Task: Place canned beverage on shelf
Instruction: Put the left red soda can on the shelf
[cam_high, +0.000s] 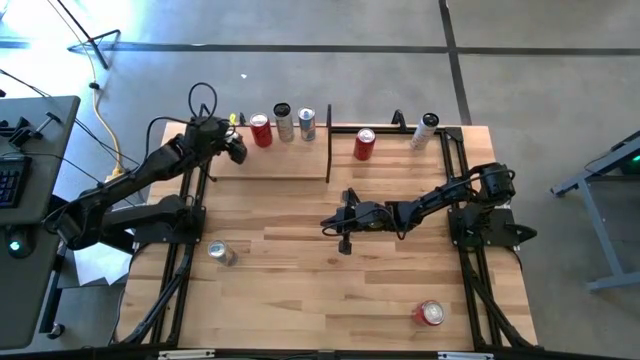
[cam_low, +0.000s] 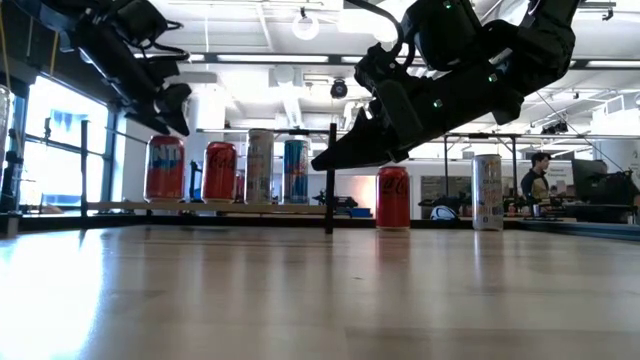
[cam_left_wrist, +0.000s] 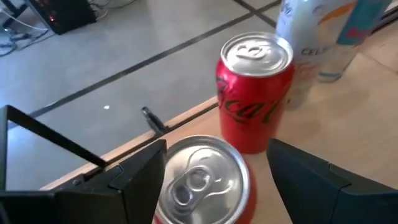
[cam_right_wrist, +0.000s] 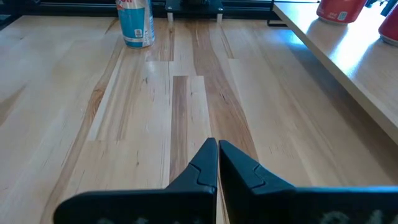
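Two dark arms work over the pale plank surface in the high view. The left gripper hangs above the left end of the rectangular pale wood shelf, with its fingers spread apart around the top of a can that is hard to see from here. On the shelf stand a red cola can, a dark-topped silver can and a blue and white slim can. The right gripper waits over the middle of the surface, pressed shut and holding nothing.

Low view: the left gripper hovers just above a red can with a pale blue band that stands at the left end of the shelf, beside the red cola can. The right gripper hangs above the surface.

Left wrist view: a silver-topped red can stands between the two wide dark fingers, and I cannot tell if they touch it. The red cola can stands just behind it.

Right wrist view: the right gripper has its fingers together above bare planks.
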